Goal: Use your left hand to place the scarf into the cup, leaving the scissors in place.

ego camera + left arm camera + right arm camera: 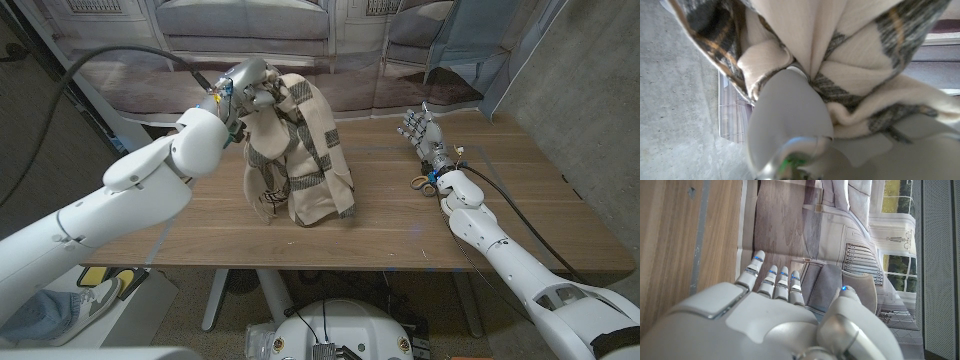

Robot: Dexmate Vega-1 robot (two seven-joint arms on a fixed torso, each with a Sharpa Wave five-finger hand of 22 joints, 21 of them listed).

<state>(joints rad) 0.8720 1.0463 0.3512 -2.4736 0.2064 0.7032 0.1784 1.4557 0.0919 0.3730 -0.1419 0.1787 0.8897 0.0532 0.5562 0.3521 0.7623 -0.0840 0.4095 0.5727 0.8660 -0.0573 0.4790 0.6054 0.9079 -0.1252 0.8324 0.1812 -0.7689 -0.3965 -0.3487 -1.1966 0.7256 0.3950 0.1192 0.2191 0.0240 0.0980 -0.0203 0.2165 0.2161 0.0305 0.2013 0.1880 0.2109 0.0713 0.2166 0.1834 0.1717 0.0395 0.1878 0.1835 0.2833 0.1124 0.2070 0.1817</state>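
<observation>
Scarf (300,150) hangs from left hand (243,90), fingers (785,120) pinching top, tail draped on desk (400,230) centre. Cup hidden. Right hand (425,135) spread, empty, beside scissors (424,182). Step: carrying. Next: find cup, lower scarf in.

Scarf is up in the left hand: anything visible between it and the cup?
I can't find the cup. The scarf hangs from the left hand to the table, likely hiding it. The scissors lie well aside.
</observation>
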